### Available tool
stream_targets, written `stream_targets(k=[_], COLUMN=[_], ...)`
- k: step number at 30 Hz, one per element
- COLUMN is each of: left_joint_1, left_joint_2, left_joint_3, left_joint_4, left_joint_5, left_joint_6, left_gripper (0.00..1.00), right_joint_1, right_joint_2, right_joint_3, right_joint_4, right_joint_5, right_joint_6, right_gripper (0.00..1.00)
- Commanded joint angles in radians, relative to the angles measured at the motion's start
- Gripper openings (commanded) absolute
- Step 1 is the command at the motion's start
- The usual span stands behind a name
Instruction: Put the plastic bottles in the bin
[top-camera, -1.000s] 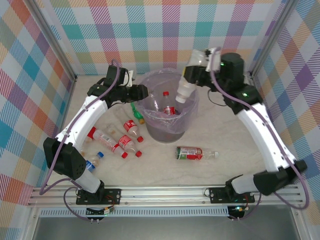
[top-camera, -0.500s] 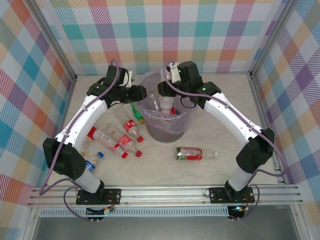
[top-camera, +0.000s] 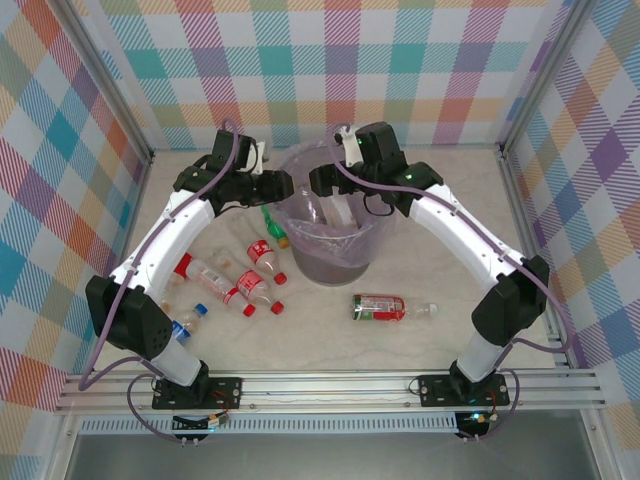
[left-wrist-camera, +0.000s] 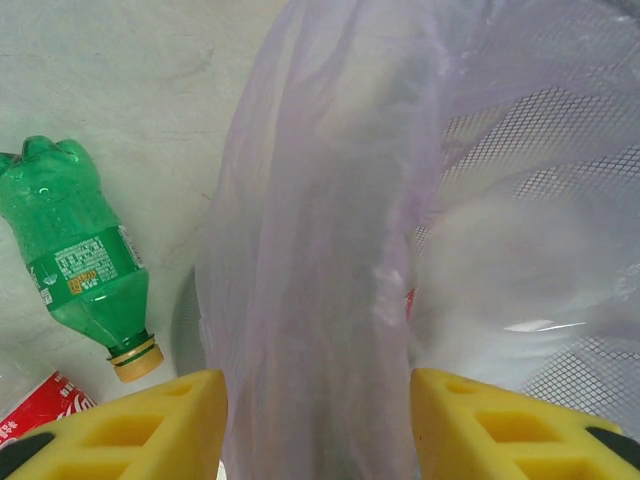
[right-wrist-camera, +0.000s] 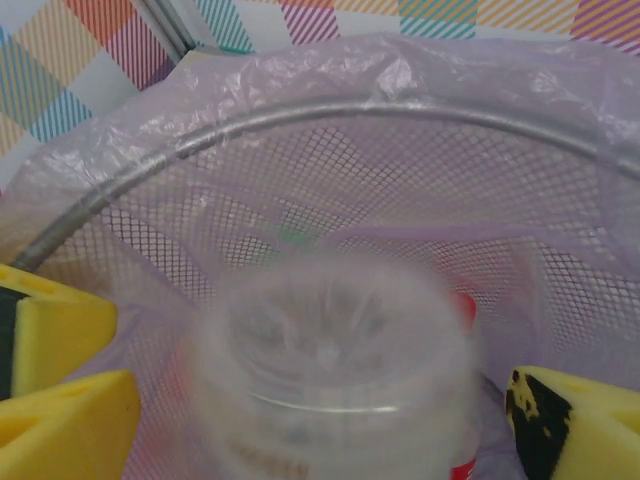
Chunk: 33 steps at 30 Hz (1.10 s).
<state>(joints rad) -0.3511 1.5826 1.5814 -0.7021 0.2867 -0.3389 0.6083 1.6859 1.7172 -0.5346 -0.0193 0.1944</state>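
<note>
Releasing the clear bottle (right-wrist-camera: 330, 370), I'd hold my right tool (top-camera: 325, 181), fingers spread wide, centred above the bin (top-camera: 342, 266); left tool (left-wrist-camera: 318, 425), also apart, straddles the liner (left-wrist-camera: 320, 250).

We see pastel plaid wall panels (top-camera: 340, 60), checks of pink, teal, orange and lilac, closing back, left and right sides. Slim grey metal corner posts (top-camera: 112, 100) stand where the panels meet. Pale beige marbled tabletop (top-camera: 450, 250) below, evenly lit, shadows soft. Slotted aluminium rail (top-camera: 330, 385) runs along near edge. Under it we note dull grey flat surface (top-camera: 300, 455).
</note>
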Motion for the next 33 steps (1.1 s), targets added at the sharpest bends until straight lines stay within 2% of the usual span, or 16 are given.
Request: stream_targets(k=[1, 7, 12, 15, 20, 22, 25, 28, 33], left_joint_1=[-0.001, 0.001, 0.001, 0.003, 0.006, 0.006, 0.009, 0.010, 0.013], left_joint_2=[-0.004, -0.032, -0.032, -0.026, -0.015, -0.009, -0.010, -0.021, -0.024], left_joint_3=[0.015, 0.002, -0.001, -0.001, 0.003, 0.006, 0.007, -0.006, -0.007], left_joint_4=[0.026, 0.026, 0.026, 0.027, 0.026, 0.024, 0.022, 0.031, 0.027], left_joint_5=[0.001, -0.017, -0.014, -0.005, 0.000, 0.004, 0.018, 0.010, 0.015], left_joint_6=[0.031, 0.044, 0.045, 0.043, 0.040, 0.041, 0.037, 0.037, 0.038], left_gripper=[0.51, 0.51, 0.51, 0.51, 0.51, 0.51, 0.51, 0.51, 0.51], right_joint_1=[0.001, 0.004, -0.007, -0.058, -0.178, -0.192, -0.193, -0.193, -0.193], right_joint_2=[-0.027, -0.101, -0.201, -0.366, -0.685, -0.780, -0.864, -0.920, -1.031], right_joint_3=[0.094, 0.190, 0.200, 0.035, -0.281, -0.385, -0.556, -0.750, -0.998], right_joint_4=[-0.053, -0.136, -0.301, -0.335, -0.450, -0.512, -0.559, -0.513, -0.366], right_joint_5=[-0.025, -0.016, 0.107, 0.132, 0.159, 0.173, 0.106, 0.027, -0.028], right_joint_6=[0.011, 0.043, 0.081, 0.164, 0.334, 0.415, 0.546, 0.677, 0.869], right_gripper=[0.99, 0.99, 0.99, 1.00, 0.95, 0.95, 0.95, 0.95, 0.96])
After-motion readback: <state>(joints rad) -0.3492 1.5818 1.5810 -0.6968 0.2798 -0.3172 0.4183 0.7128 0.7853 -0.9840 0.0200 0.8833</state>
